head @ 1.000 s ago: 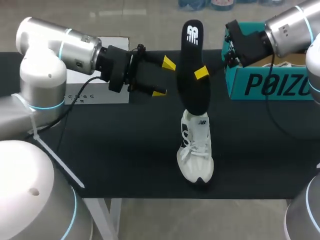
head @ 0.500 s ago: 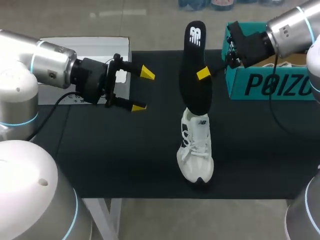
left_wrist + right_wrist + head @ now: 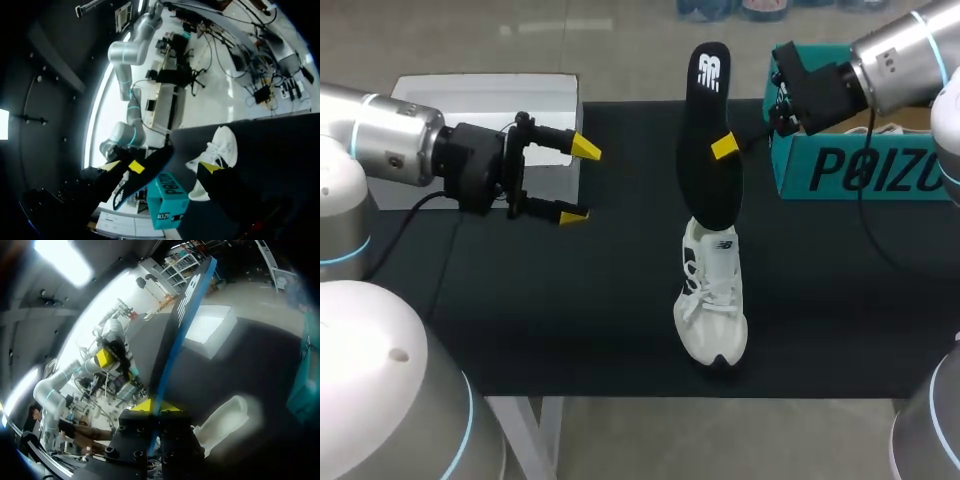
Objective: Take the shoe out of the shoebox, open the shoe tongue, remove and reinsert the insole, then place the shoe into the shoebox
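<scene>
A white shoe (image 3: 711, 300) stands on the black table (image 3: 570, 320), toe toward the front edge. Held in the air clear of it is the black insole (image 3: 708, 140), whose lower end only overlaps the shoe's collar in the head view. My right gripper (image 3: 723, 146) comes in from the right and is shut on the insole's middle. In the right wrist view the insole (image 3: 181, 322) runs edge-on out of the shut gripper (image 3: 156, 405), with the shoe (image 3: 225, 422) beneath. My left gripper (image 3: 572, 182) hangs open well to the insole's left, touching nothing. The left wrist view shows the gripper (image 3: 159, 166) open, insole (image 3: 145, 175) and shoe (image 3: 217, 152) ahead.
The teal shoebox (image 3: 860, 170) stands at the back right, behind my right arm. A white lid (image 3: 485, 100) lies at the back left, behind my left arm. Bare black tabletop lies between my left gripper and the shoe.
My left arm has drawn back leftward, away from the insole, its gripper staying open. The right gripper, insole and shoe have barely moved.
</scene>
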`<state>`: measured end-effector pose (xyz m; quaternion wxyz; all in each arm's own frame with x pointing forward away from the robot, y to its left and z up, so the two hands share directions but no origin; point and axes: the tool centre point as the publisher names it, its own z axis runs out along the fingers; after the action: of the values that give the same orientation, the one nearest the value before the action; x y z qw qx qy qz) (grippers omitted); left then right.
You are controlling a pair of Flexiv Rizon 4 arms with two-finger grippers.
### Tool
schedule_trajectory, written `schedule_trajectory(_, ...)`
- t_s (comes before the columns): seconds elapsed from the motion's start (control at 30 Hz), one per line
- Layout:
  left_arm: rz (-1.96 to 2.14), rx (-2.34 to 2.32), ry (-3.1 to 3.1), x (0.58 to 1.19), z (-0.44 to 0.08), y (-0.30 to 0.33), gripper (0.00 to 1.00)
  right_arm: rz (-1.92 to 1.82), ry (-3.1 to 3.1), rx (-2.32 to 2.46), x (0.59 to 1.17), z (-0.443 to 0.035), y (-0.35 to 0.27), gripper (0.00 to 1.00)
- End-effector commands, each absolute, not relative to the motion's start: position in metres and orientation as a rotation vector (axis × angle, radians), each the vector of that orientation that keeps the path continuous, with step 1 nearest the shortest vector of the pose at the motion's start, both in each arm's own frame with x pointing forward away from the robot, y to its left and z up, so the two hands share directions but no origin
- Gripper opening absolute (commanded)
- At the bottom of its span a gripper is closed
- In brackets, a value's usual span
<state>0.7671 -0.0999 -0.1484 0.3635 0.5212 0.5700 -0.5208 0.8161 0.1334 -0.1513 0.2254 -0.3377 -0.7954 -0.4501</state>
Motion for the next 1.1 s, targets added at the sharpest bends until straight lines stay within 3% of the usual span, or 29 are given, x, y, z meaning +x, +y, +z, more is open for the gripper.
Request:
schedule_trajectory(0.03, -1.331, 1.334, 1.47, 0.7603, -0.1466, -0.0933, 1.0, -1.241, -2.195, -0.934, 0.8158, -0.1518, 0.134, 0.0)
schedule_trajectory(1.1, -1.322, 1.332, 1.609, 0.7613, -0.1445, -0.0873, 1.0, -1.241, -2.195, -0.934, 0.8158, -0.1518, 0.134, 0.0)
